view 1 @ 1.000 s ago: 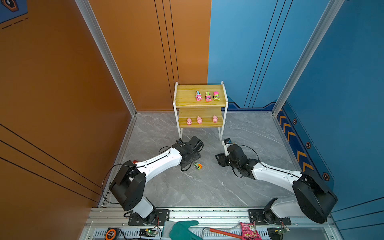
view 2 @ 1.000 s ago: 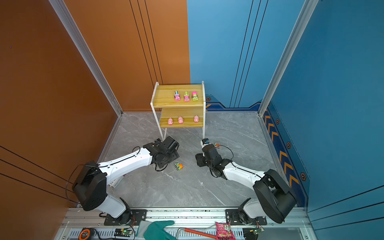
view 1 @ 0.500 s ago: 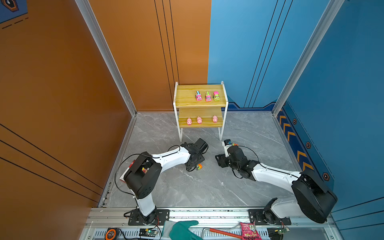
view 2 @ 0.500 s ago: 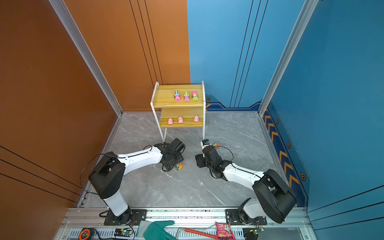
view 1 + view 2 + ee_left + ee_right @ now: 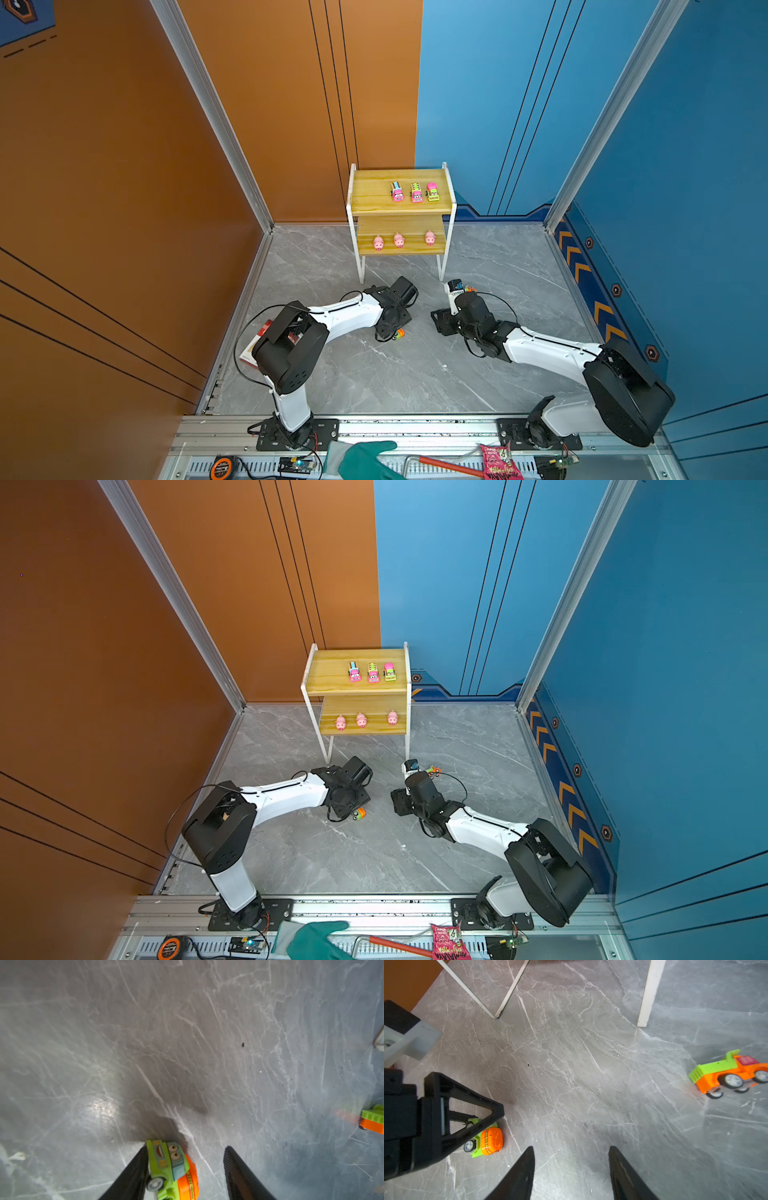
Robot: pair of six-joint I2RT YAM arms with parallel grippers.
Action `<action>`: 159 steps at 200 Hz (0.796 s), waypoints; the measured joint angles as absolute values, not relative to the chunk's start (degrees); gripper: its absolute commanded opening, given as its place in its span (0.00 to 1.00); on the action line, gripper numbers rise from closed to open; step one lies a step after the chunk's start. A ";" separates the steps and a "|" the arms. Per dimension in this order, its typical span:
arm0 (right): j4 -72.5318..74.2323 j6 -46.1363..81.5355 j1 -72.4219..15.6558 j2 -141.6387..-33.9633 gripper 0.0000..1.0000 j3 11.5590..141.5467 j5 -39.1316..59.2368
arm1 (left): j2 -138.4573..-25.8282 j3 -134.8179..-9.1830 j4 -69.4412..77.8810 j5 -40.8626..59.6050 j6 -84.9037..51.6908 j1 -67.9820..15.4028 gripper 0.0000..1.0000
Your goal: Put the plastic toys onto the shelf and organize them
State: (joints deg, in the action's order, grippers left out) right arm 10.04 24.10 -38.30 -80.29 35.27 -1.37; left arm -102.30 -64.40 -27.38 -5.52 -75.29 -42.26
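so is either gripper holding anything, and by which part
Nothing held. The left gripper straddles the green-orange truck; one finger touches its side, the other stands clear. The right gripper is empty.

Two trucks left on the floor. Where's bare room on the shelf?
Top board: the left half, from the white frame to the three trucks, is bare; the right half is crowded. Lower board: small gaps only, widest between the middle pig and the right pig.
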 measured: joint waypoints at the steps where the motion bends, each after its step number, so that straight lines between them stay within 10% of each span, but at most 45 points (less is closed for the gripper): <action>1: 10.02 24.10 -38.30 -80.29 0.58 35.27 -1.37 | -102.35 -64.40 -27.38 -5.48 -75.31 -42.26 0.59; 159: 10.15 24.10 -39.00 -80.42 0.58 35.18 -1.37 | -103.22 -64.71 -27.66 -3.99 -75.92 -41.69 0.56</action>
